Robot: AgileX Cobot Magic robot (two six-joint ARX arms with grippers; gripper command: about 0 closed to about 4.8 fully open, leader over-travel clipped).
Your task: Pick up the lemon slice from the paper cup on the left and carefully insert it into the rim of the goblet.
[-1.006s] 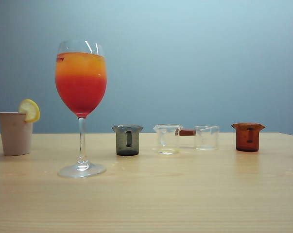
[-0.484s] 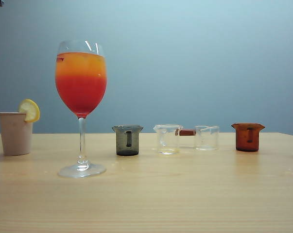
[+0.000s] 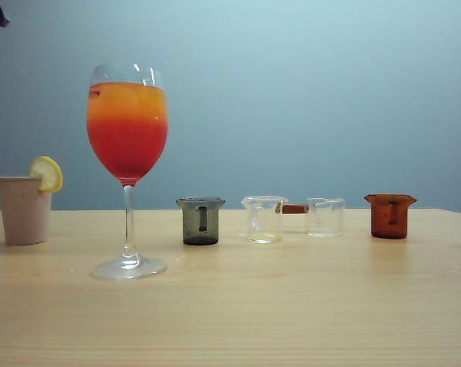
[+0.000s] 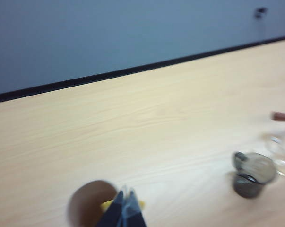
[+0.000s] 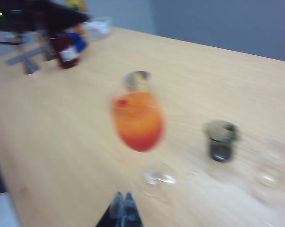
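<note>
Worktop (image 3: 291,306) fills the lower half of the exterior view, pale wood, blue wall behind. Goblet (image 3: 128,168) is the tallest item, upright at about 9 o'clock from frame centre, long axis vertical, foot flat on the wood, orange over red drink nearly to the rim; it stands apart from everything, likely so the rim can be reached from above. Paper cup (image 3: 24,209) sits at far 9 o'clock, near the goblet but not touching, mouth up. Row of small measuring cups toward 3 o'clock: dark grey cup (image 3: 200,221), two clear beakers (image 3: 264,219), brown cup (image 3: 390,215), all well apart from the goblet.

Lemon slice (image 3: 47,173) stands on edge on the cup rim at its goblet side, flat face toward the camera, seemingly parked there for an easy pinch.

Left hand (image 4: 125,213): fingers pressed together, holding nothing, still high above and to the left of the cup and slice; only a dark corner shows at 11 o'clock in the exterior view. It must open before any pickup. Right hand (image 5: 122,212): tips look together and empty, blurred, pointing toward the goblet foot; not visible in the exterior view.
</note>
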